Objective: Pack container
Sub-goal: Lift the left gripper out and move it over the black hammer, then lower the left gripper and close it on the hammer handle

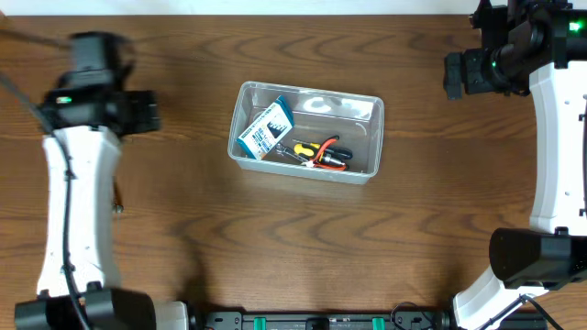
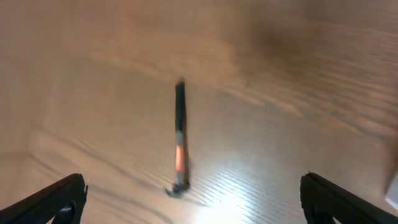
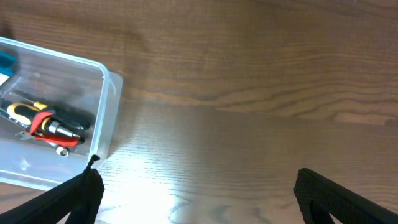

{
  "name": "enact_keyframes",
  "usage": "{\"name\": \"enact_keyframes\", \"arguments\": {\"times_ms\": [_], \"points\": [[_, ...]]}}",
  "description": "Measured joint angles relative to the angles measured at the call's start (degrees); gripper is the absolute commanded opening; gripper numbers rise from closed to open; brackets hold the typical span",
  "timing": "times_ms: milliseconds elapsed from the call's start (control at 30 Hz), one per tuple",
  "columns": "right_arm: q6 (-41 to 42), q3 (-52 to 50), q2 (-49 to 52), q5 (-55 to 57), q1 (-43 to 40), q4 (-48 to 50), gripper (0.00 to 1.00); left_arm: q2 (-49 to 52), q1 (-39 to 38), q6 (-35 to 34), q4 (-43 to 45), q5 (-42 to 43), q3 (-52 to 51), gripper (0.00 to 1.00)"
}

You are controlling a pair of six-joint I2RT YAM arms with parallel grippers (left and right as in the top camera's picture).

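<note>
The container [image 1: 305,133], a clear plastic tub, stands mid-table. It holds a blue-and-white box [image 1: 265,129] and hand tools with red, yellow and black handles [image 1: 317,152]. It also shows at the left of the right wrist view [image 3: 107,106], with the tools [image 3: 50,124] inside. A small hammer-like tool with a black and orange handle [image 2: 179,140] lies on the table by the left arm [image 1: 116,197]. My left gripper [image 2: 193,208] is open and empty above it, far left of the container [image 1: 138,112]. My right gripper [image 3: 199,199] is open and empty, at the far right [image 1: 456,75].
The wooden table [image 1: 303,238] runs under everything. The left arm's white link [image 1: 78,211] stands along the left side and the right arm's white link [image 1: 559,137] along the right edge. The view from the left wrist is blurred.
</note>
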Motion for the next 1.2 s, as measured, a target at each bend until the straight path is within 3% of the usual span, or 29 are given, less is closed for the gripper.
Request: {"name": "enact_keyframes", "arguments": {"times_ms": [133, 333, 733, 1200], "points": [[0.0, 0.0, 0.0, 0.0, 0.0, 0.0, 0.99, 2.8, 9.4, -4.5, -1.5, 8.2, -0.2, 0.98], [0.0, 0.0, 0.0, 0.0, 0.0, 0.0, 0.99, 3.5, 15.1, -7.3, -1.2, 13.1, -4.5, 0.98], [0.0, 0.0, 0.0, 0.0, 0.0, -0.7, 0.99, 2.8, 15.8, -7.2, 11.0, 14.8, -23.9, 0.98], [0.0, 0.0, 0.0, 0.0, 0.0, -0.8, 0.99, 1.6, 19.5, -7.2, 13.3, 14.3, -24.4, 0.98]]}}
